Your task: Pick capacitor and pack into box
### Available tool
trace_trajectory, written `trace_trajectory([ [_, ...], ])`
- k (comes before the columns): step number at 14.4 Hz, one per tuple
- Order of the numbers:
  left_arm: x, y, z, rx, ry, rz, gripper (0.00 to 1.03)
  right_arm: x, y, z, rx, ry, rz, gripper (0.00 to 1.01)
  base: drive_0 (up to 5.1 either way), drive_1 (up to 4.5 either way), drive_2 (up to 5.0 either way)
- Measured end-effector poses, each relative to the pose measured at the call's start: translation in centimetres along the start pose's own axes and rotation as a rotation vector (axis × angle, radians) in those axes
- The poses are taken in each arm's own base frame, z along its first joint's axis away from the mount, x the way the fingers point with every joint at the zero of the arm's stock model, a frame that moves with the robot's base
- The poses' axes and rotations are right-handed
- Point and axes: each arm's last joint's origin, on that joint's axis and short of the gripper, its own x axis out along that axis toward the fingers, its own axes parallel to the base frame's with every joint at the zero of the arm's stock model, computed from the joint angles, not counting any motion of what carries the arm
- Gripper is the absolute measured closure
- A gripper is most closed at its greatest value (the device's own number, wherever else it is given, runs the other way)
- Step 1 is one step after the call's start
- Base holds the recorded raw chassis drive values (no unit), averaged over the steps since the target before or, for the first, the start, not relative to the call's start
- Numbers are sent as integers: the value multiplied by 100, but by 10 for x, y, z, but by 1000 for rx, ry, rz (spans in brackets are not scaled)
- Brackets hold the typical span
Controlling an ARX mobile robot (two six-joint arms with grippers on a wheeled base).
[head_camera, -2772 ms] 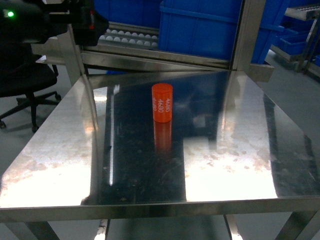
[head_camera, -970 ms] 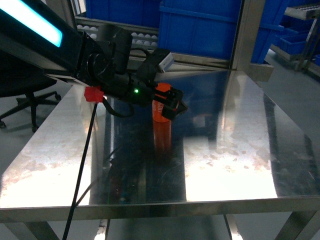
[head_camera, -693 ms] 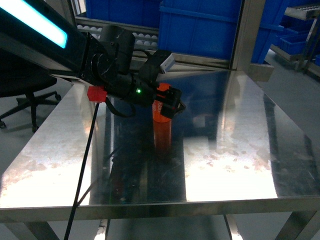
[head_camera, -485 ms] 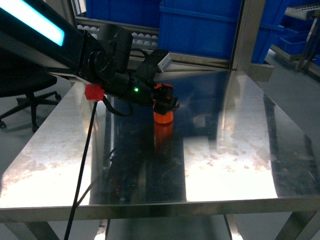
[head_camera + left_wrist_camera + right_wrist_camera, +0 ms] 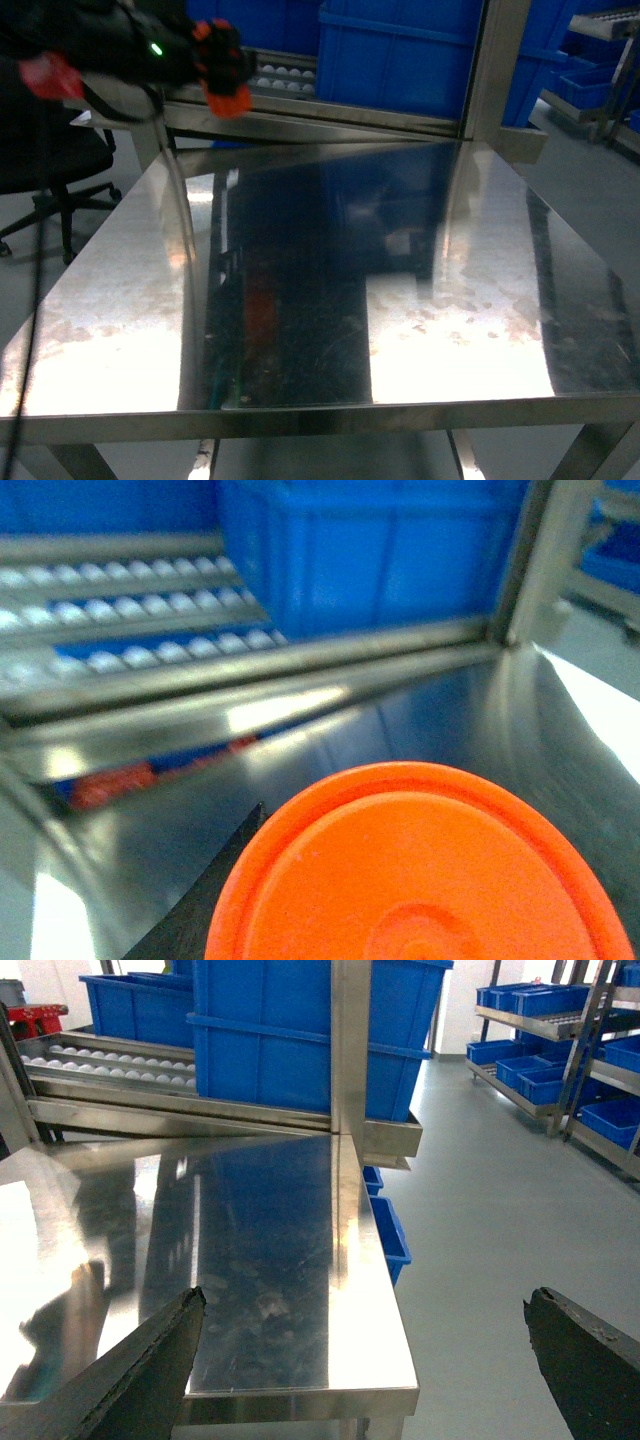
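left tool (image 5: 222, 68) has lifted capacitor (image 5: 228, 92) off table (image 5: 470, 300).

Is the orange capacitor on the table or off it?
Off it: the left gripper holds the capacitor raised above the table's far left corner.

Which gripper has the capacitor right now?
The left gripper: its jaws are shut on the orange capacitor, held above the table. The right gripper is open and empty.

Left gripper (image 5: 222, 62) motion-blurred at head view's top edge, capacitor (image 5: 420, 870) cut off below in left wrist view
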Motion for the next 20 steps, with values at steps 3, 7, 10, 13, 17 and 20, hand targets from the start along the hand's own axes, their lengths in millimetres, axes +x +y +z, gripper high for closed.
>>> trace_trajectory([
  [3, -105, 22, 30, -42, -171, 183, 59, 0, 0, 0, 0, -1, 0, 3, 0, 0, 0],
  [7, -170, 16, 11, -92, -181, 328, 59, 0, 0, 0, 0, -1, 0, 3, 0, 0, 0],
  [10, -168, 14, 10, -94, -176, 317, 59, 0, 0, 0, 0, -1, 0, 3, 0, 0, 0],
  [13, -203, -19, -22, -97, -188, 425, 59, 0, 0, 0, 0, -1, 0, 3, 0, 0, 0],
  [17, -253, -48, -68, -101, -170, 424, 59, 0, 0, 0, 0, -1, 0, 3, 0, 0, 0],
  [20, -282, -64, -89, -102, -168, 423, 59, 0, 0, 0, 0, -1, 0, 3, 0, 0, 0],
])
